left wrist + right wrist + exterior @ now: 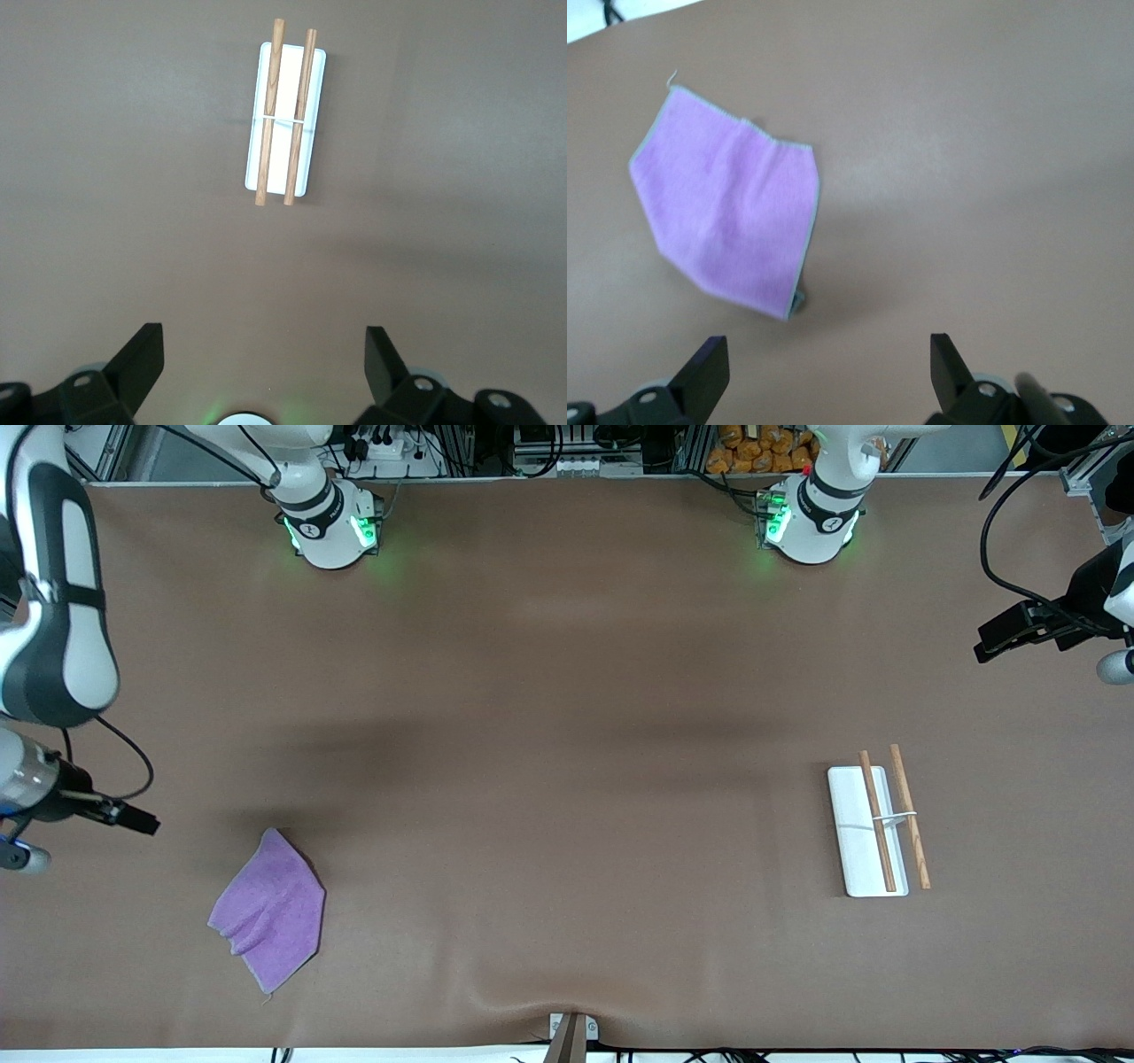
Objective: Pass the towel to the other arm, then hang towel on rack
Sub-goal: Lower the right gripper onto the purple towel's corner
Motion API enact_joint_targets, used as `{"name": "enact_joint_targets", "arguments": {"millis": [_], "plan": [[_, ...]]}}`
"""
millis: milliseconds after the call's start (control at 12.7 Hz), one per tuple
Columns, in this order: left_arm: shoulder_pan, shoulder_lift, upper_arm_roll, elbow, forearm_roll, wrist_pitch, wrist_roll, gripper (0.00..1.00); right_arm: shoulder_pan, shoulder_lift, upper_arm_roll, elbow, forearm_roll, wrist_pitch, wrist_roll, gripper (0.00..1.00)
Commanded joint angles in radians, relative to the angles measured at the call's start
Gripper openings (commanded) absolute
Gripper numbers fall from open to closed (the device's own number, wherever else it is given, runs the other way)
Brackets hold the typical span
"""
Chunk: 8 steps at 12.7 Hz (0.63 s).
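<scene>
Brown bench: towel lies flat at the right arm's end, rack at the left arm's. Right end effector hangs wide open, empty, nearest the towel. Left end effector is wide, over bare bench near the rack.

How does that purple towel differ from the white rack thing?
The towel is purple, soft and wrinkled; the rack is a stiff white plate carrying two wooden rods. The towel lies toward the right arm's end, the rack toward the left arm's. Both rest on the table, untouched.
</scene>
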Motion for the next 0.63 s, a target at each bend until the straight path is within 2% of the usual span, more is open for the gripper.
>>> {"name": "enact_joint_targets", "arguments": {"millis": [0,553], "plan": [[-0.005,-0.001,0.003,0.007,0.01,-0.013,0.022,1.0,0.005,0.085,0.014,0.022,-0.001,0.071,0.018,1.0],[-0.007,-0.001,0.003,0.004,0.01,-0.013,0.02,1.0,0.115,0.279,0.014,0.022,-0.011,0.421,0.012,1.0]]}}
